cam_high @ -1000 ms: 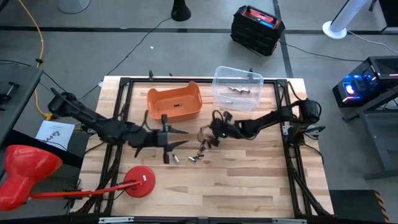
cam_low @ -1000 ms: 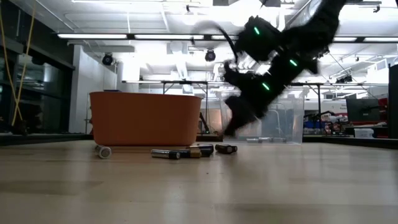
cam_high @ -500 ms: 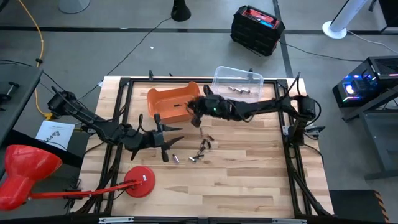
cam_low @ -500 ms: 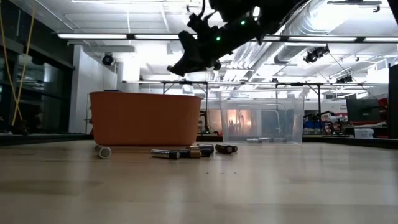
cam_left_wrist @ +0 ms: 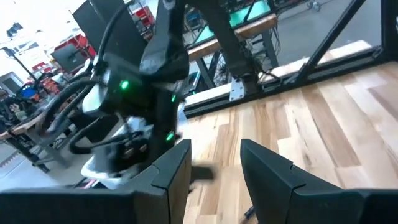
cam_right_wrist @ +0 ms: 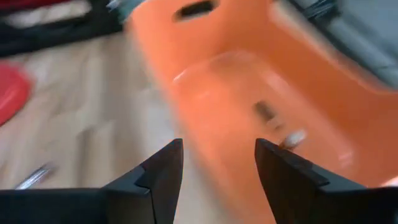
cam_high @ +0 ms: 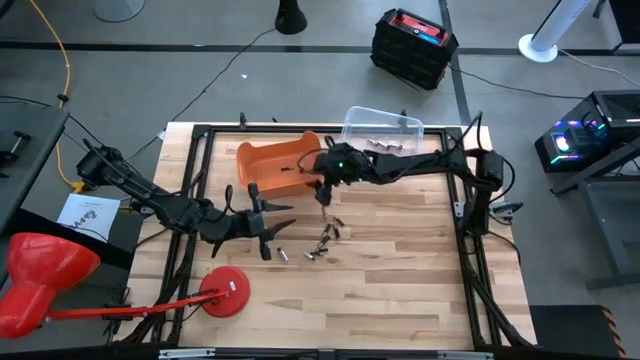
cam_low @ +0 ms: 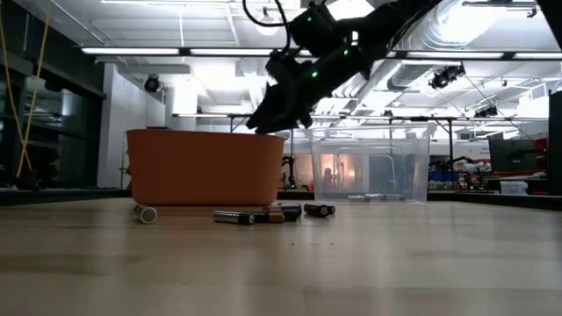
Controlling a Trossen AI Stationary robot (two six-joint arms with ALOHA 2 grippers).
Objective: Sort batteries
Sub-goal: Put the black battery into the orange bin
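Note:
Several small batteries (cam_high: 323,240) lie loose on the wooden table, seen in the low view as batteries (cam_low: 272,212) in front of the orange bin (cam_low: 206,167). My right gripper (cam_high: 323,190) hangs open and empty over the right rim of the orange bin (cam_high: 280,165), above it in the low view (cam_low: 262,123). Through its fingers (cam_right_wrist: 217,146) I see two batteries (cam_right_wrist: 267,112) lying on the bin's floor. My left gripper (cam_high: 272,228) waits open and empty (cam_left_wrist: 214,149) just left of the loose batteries.
A clear bin (cam_high: 385,135) with a few batteries in it stands right of the orange bin at the far edge. A red lamp-like stand (cam_high: 225,292) sits at the near left. A black frame (cam_high: 470,230) runs along the table's sides.
My right gripper has risen from the loose batteries and swung toward the far left, to the orange bin's right rim, then dipped a little toward it. The loose batteries on the table have stayed in place.

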